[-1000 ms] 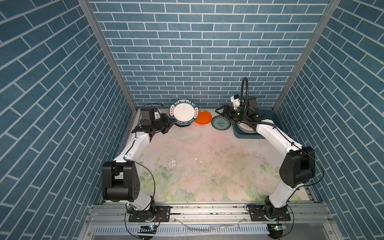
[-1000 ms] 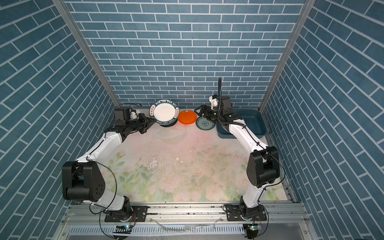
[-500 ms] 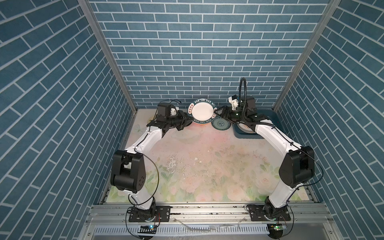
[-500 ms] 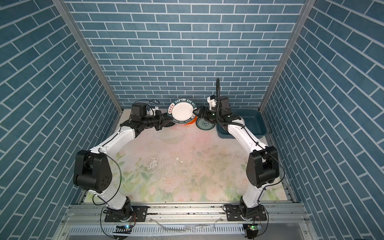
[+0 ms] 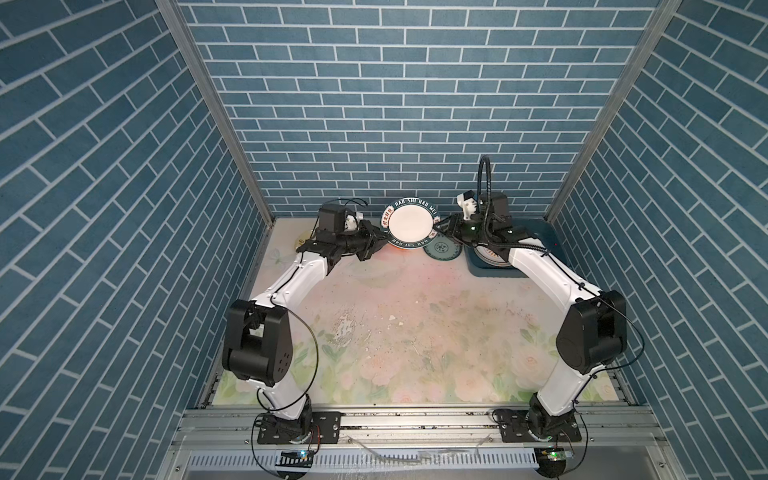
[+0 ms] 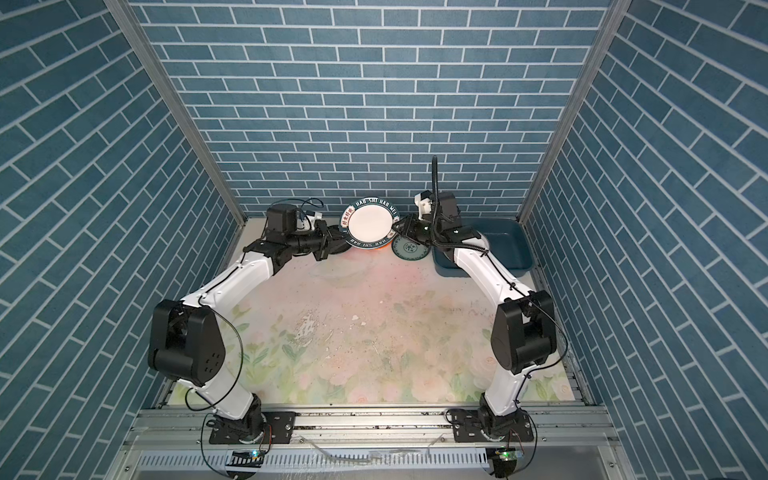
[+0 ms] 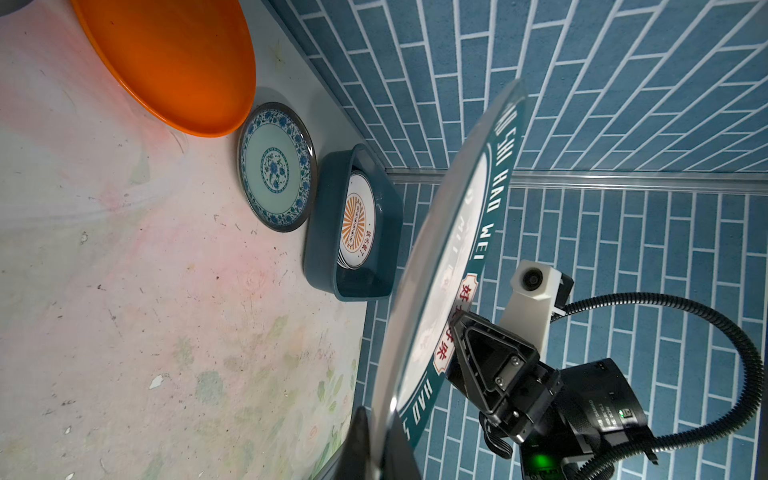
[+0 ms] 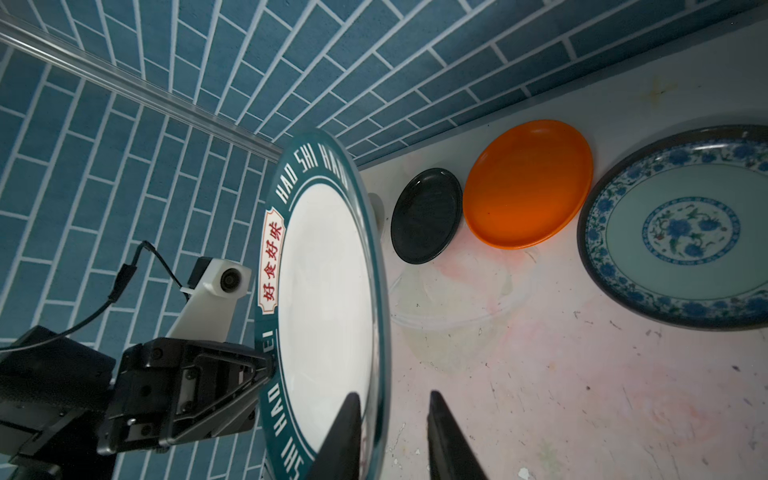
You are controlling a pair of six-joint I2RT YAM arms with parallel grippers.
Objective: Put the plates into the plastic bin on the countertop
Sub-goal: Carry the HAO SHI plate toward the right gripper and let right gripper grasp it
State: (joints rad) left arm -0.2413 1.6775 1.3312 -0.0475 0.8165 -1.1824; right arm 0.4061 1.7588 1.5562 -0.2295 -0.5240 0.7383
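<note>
**Left gripper**: pressed onto the rim of the lettered plate. In the left wrist view its fingers pinch the plate's edge between them.

**Lettered plate**: held off the counter and tilted close to upright. It spans the gap between the two grippers, and its white face shows in both top views.

**Right gripper**: positioned at the plate rim opposite the left gripper, jaws spread and straddling the rim. In the right wrist view one finger overlaps the plate's face. The other finger stands clear of the plate's back, with counter visible between them. Contact of the first finger cannot be told.

**Plastic bin**: rests on the counter on the wrist side of the right gripper. A sunburst plate lies inside it on top of a stack.

**Plates on the counter:**
- teal-patterned plate: directly under the right gripper, just beside the bin
- orange plate: under the held plate, between the grippers
- black plate: just beside the orange plate, on the left gripper's side
</note>
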